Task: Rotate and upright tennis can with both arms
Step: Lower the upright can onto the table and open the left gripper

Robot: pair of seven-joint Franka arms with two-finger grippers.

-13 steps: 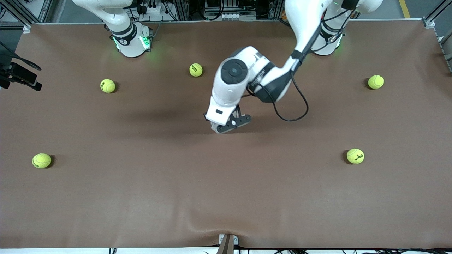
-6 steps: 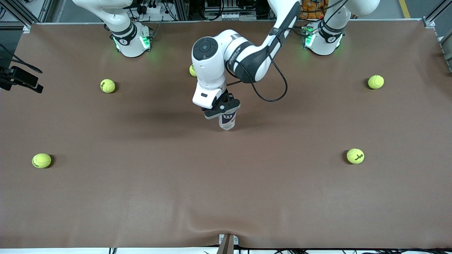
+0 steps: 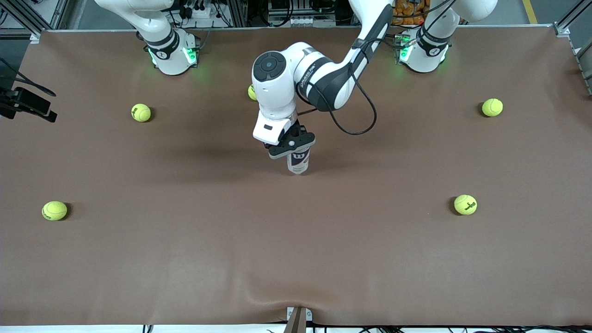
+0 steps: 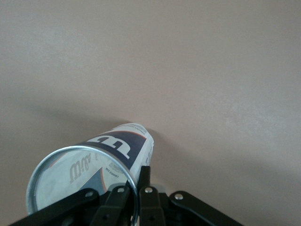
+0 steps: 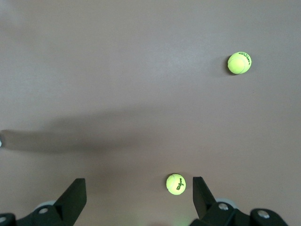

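Change: since half a second ago you see almost no shift; the left arm has settled slightly and the can sits a touch lower in the front view. A second ago the wrist covered the can.
Nearest balls: one tennis ball (image 3: 54, 210) lies toward the right arm's end, another tennis ball (image 3: 465, 204) toward the left arm's end, both nearer the front camera than the can.
Tennis can (image 3: 298, 160): you find it mid-table, upright or close to it, its base at the brown table cover (image 3: 296, 259); whether the base touches you cannot tell. The silvery rim shows in the left wrist view.
Left gripper (image 3: 292, 145): clamped on the can's upper end, fingers (image 4: 145, 179) pressed to its wall.
Farther balls: three more (image 3: 141, 112), (image 3: 492, 107), (image 3: 252, 92), the last partly hidden by the left arm.
Right gripper (image 5: 136, 200): fingers wide apart, nothing between them, waiting high over the right arm's end of the table, above two balls.
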